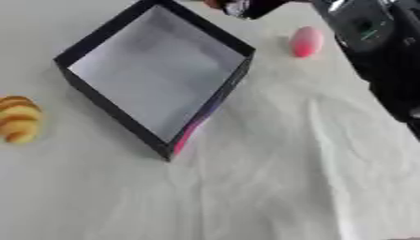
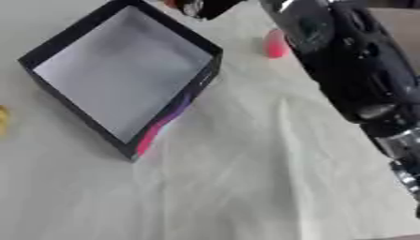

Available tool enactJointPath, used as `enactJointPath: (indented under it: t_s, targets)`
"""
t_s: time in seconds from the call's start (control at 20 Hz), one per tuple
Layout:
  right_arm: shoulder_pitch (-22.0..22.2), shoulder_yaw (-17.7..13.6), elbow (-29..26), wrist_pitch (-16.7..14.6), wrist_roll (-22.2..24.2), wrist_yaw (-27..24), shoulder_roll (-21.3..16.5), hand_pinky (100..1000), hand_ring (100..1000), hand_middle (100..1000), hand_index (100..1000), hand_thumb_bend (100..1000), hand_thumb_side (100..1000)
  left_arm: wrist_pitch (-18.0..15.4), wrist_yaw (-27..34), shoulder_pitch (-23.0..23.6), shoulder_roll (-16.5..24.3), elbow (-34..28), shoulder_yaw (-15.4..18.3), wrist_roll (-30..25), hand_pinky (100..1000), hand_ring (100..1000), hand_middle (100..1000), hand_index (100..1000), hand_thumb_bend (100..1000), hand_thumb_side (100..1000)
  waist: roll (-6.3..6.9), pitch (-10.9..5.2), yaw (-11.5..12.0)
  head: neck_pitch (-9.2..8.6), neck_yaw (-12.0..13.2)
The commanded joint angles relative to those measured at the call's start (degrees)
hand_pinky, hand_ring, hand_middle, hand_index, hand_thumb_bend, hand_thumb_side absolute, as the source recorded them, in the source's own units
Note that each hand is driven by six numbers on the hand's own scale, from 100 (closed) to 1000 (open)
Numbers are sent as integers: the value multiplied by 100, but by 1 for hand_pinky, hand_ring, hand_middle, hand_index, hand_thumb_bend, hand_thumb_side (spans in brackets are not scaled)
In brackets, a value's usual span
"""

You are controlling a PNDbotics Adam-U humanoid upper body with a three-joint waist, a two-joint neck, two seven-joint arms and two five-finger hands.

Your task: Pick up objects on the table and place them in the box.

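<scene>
A: Where does the right hand (image 1: 246, 6) sit?

B: At the top edge, just past the far corner of the box (image 1: 98, 44); the dark right arm (image 2: 353, 70) runs down the right side to it; only a black tip shows, with something reddish beside it that I cannot identify; whether the fingers are spread or curled, and whether they hold anything, I cannot tell.

A: And the things to be packed?

B: A pink egg-shaped object (image 1: 306, 41) lies on the pale cloth (image 1: 271, 187) to the right of the box, near the arm, apart from the box wall; a yellow ridged object (image 1: 18, 119), like a pastry or a bunch of bananas, lies at the left edge, well apart from the box; the box itself looks empty, grey floor, black walls, set corner-on to the robot.

A: So the work is barely begun?

B: I judge so; the pink one seems the easier next pick for this arm; the left hand shows nowhere.
</scene>
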Motion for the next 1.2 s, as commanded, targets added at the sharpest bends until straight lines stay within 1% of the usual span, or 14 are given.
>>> enactJointPath:
  t_s: [0.05,0.3,0.35,0.4,0.45,0.7,1.0,1.2]
  targets:
    - [-166,-27,473,-170,12,245,292,860,725,529,656,207,278,-57,38,-24,215,-111,80,0,922,924,925,843,145,719,99,-200,26,-11,-67]
    - [-124,-49,939,-293,-73,416,632,859,720,526,654,188,272,8,21,-46,176,-111,68,36,915,919,920,838,153,729,80,-183,52,-39,-96]
    - [-118,-48,990,-311,-84,432,673,858,720,526,654,187,272,21,14,-52,167,-111,62,42,915,919,920,838,153,729,77,-182,58,-44,-101]
    - [-114,-39,1032,-330,-90,448,712,858,721,526,654,219,274,31,8,-58,160,-111,56,45,916,919,921,838,154,730,72,-179,65,-48,-109]
    - [-111,-20,1075,-351,-86,474,757,858,721,528,655,194,281,40,5,-63,154,-111,50,44,916,920,921,838,155,731,65,-177,73,-50,-119]
    - [-68,68,1300,-465,-53,634,980,857,722,529,654,196,286,78,-5,-84,134,-111,29,32,916,920,921,838,156,734,26,-164,110,-60,-154]
    - [-18,113,1394,-546,-72,733,1086,857,726,532,656,217,304,111,-7,-96,120,-111,13,19,915,921,922,837,159,736,-16,-173,132,-53,-167]
    - [-13,99,1183,-524,-229,869,1009,857,728,535,656,239,317,127,-24,-67,130,-111,22,27,915,921,922,837,159,738,-37,-181,118,-41,-132]
